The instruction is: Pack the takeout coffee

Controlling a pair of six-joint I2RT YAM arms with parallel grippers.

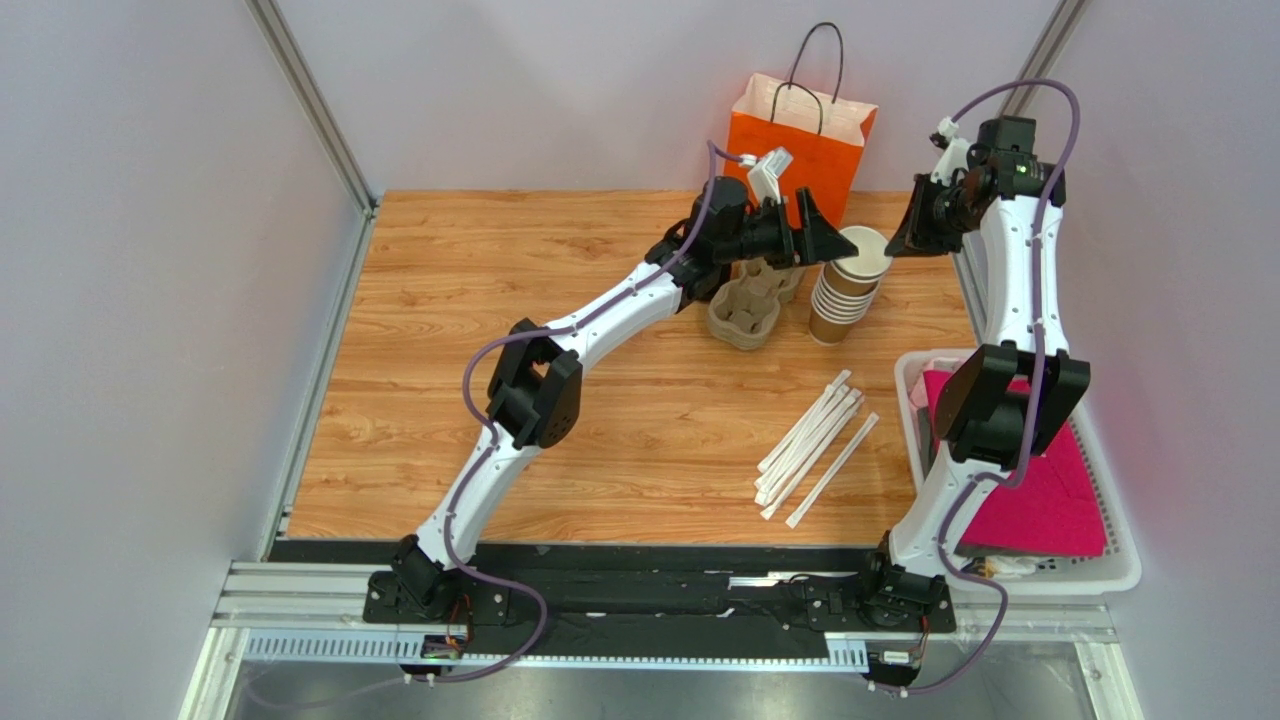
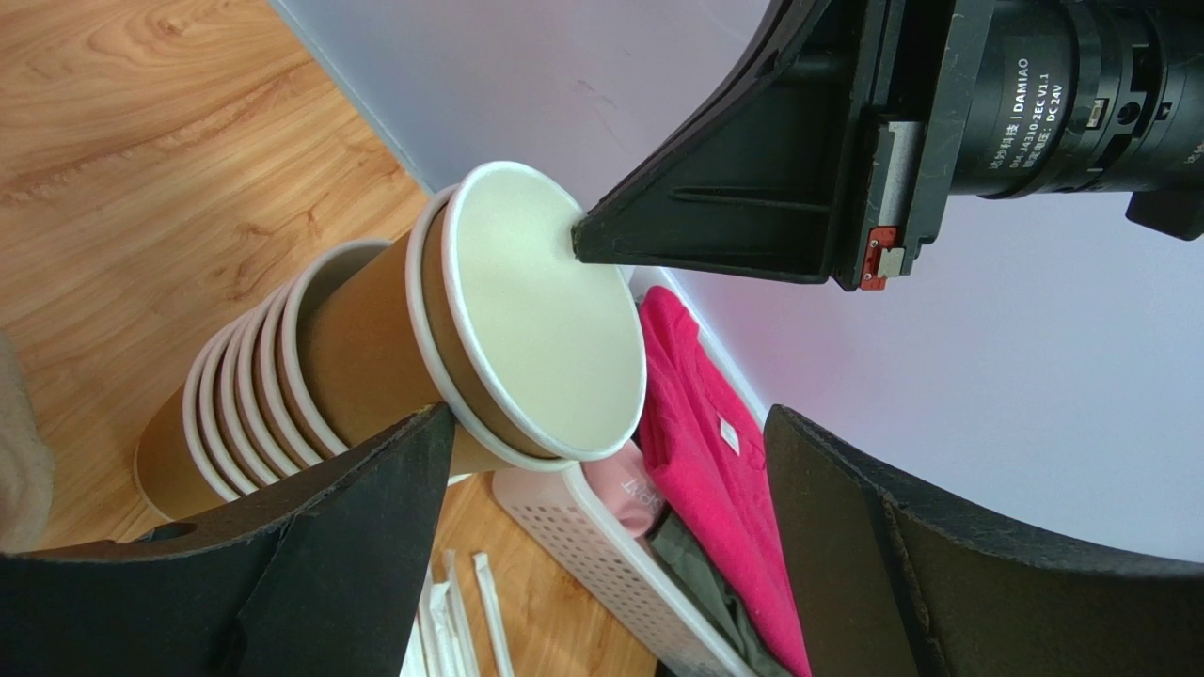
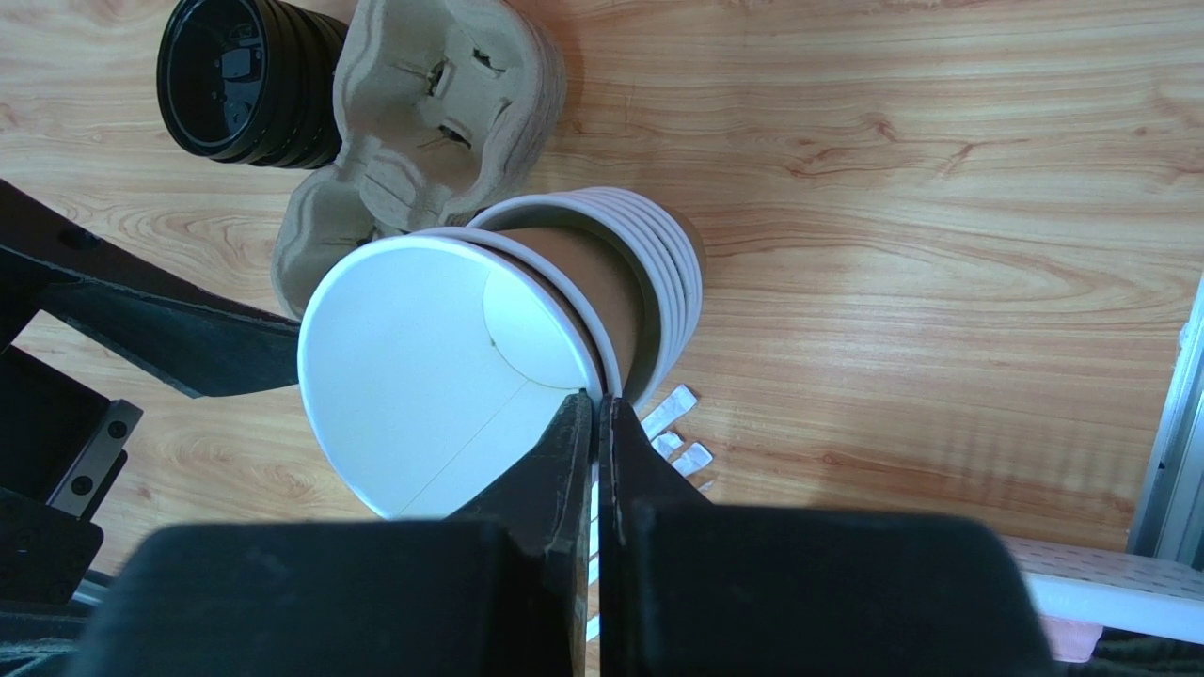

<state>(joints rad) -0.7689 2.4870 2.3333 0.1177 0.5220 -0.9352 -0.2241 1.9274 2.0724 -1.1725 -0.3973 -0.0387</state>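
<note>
R claw point(image 3: 595, 409) is pinched tight on the rim of the top cup point(image 3: 424, 367), one finger inside the white wall, the other outside. That tan paper cup has no lid and tilts partly out of the cup stack point(image 3: 664, 268), its mouth toward the R wrist cam. L claw point(image 2: 609, 412) is spread wide w/ nothing gripped. Its fingers flank the same cup from the opposite side; can't tell if they touch it. Stack stands at the back of the wood table point(image 1: 631, 420). Just beside it sits a pulp cup carrier point(image 3: 424, 113), and next to that a stack of black lids point(image 3: 233, 85). Behind stands an orange paper bag point(image 1: 796, 143). Nearer the arm bases lie wrapped straws point(image 1: 812, 443). At the R edge is a white basket point(image 1: 1112, 555) w/ pink cloth point(image 1: 1037, 495).
</note>
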